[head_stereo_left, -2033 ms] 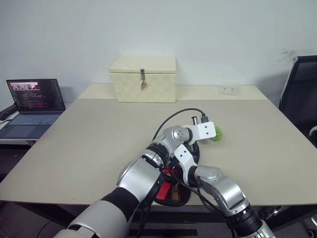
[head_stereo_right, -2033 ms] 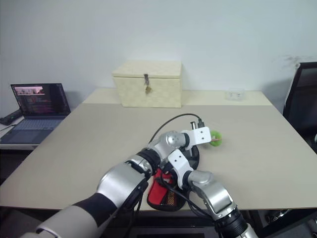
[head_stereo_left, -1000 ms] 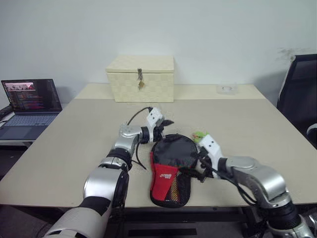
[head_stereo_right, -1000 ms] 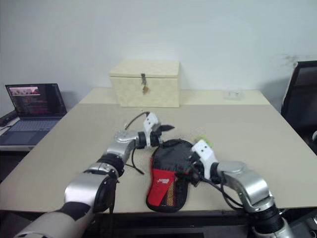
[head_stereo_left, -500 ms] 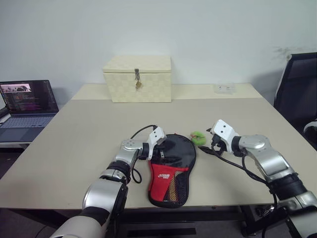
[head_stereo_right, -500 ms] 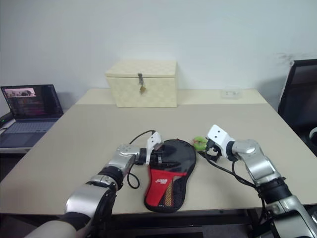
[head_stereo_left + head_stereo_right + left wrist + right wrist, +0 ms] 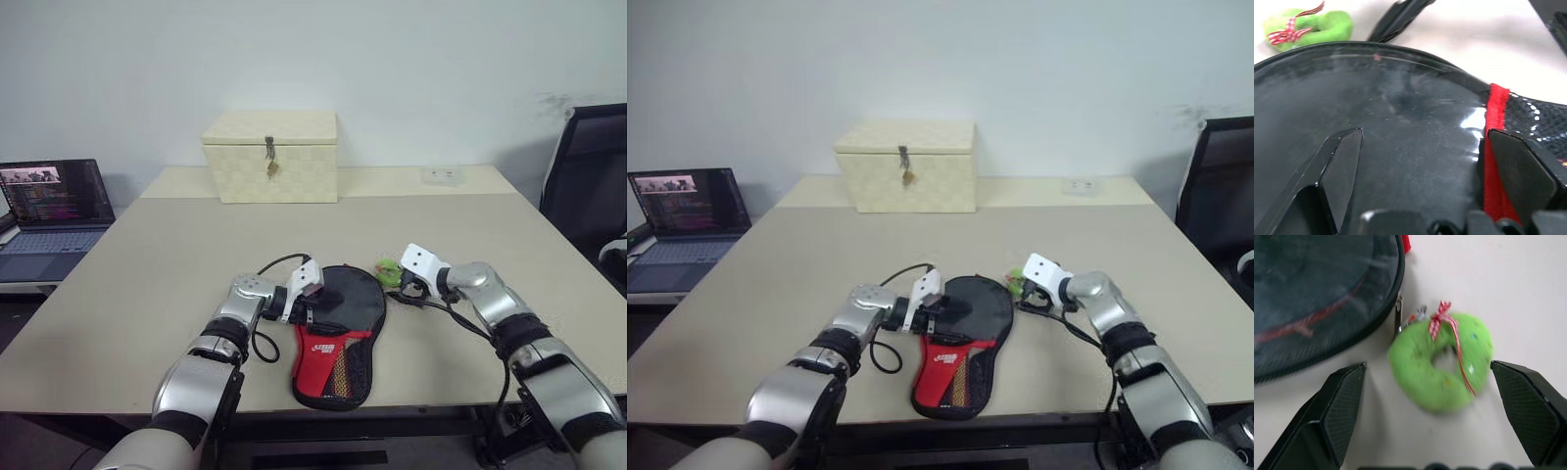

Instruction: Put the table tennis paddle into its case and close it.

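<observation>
Both pincers spread wide, nothing held in either. Left gripper [image 7: 315, 300] lying low over the round black end of the case [image 7: 338, 333], one finger [image 7: 1337, 171] over the glossy black face, the other beside the red trim, no contact certain. Right gripper [image 7: 1435, 396] aimed at the green wreath-shaped tag [image 7: 1442, 361], which sits squarely between its two spread fingers and just ahead of them, tied with a red-and-white ribbon and joined by a small metal zip pull [image 7: 1399, 313] to the case rim just off to one side. Case flat on the table [image 7: 147, 264], round end toward the grippers, red panel and mesh pocket trailing toward the near edge. Table tennis paddle not separately made out; glossy black surface under the left gripper possibly its rubber face already inside the pouch, cannot tell for sure. Cream box [image 7: 270, 155] and laptop [image 7: 54, 201] well apart, beyond the left gripper. Judged step: closing, paddle likely stowed, zip not yet run. Next move likely: close right fingers on the green tag, press the case steady with the left, then draw the pull along the rim. Risk: soft tag slipping, or pouch sliding if not braced.
</observation>
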Robot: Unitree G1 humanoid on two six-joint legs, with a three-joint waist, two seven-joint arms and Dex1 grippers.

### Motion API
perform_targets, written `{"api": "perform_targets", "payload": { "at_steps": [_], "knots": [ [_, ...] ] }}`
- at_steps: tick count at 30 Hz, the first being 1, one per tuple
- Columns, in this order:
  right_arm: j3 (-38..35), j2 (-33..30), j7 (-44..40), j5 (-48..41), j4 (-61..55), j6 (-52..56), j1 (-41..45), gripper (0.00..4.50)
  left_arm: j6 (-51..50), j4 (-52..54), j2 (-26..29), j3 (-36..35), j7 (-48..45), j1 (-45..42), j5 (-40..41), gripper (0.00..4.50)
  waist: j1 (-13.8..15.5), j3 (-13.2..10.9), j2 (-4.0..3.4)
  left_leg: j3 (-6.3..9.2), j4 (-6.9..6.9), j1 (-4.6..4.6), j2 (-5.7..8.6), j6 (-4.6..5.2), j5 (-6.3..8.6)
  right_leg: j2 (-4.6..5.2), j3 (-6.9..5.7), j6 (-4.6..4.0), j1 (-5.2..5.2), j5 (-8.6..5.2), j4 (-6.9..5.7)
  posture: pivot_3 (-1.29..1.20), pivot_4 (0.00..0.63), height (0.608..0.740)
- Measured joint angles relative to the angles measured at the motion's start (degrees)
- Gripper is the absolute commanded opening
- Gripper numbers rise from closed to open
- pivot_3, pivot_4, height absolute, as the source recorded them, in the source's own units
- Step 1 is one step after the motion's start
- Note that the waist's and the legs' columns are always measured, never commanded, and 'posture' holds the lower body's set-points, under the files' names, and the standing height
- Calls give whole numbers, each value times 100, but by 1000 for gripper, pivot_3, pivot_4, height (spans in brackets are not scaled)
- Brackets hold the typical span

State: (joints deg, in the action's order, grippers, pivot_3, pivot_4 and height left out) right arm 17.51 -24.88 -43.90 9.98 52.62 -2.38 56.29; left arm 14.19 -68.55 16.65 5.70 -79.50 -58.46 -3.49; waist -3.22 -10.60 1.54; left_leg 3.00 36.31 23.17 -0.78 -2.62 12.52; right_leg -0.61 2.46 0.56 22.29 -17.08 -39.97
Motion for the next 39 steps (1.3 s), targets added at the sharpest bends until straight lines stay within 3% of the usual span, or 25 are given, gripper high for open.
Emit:
{"api": "perform_targets", "payload": {
  "at_steps": [3,13,18,25,39],
  "knots": [
    [0,104,29,85,355,-224,138,3609,-6,39,0,26,-6,30,2,4500,-1,0,0,-2,0,-6,0,0,0,1,2,0,-4,0,0,0,150,740],
    [6,-109,18,463,403,-331,66,47,-26,145,-25,92,-128,92,4,4500,3,1,-2,-3,0,-16,1,0,0,2,4,0,-14,0,-2,0,150,740],
    [-72,-607,-185,455,-726,-13,-601,16,-30,142,-76,112,-125,83,4,4500,39,3,-5,-2,-1,-15,4,0,0,2,3,2,-16,-1,0,0,150,740],
    [-495,-1721,-1118,2,-4034,1471,-2474,16,-103,117,-112,116,-112,62,8,4500,130,5,-7,0,0,-15,5,0,0,0,2,26,-19,-15,2,0,150,740],
    [-727,-2728,-2143,-1588,-8720,4172,-4577,16,-91,110,-108,144,-91,92,-5,4500,133,10,-6,6,3,-27,3,0,1,-3,-3,33,-36,-19,10,0,150,740]
  ]
}}
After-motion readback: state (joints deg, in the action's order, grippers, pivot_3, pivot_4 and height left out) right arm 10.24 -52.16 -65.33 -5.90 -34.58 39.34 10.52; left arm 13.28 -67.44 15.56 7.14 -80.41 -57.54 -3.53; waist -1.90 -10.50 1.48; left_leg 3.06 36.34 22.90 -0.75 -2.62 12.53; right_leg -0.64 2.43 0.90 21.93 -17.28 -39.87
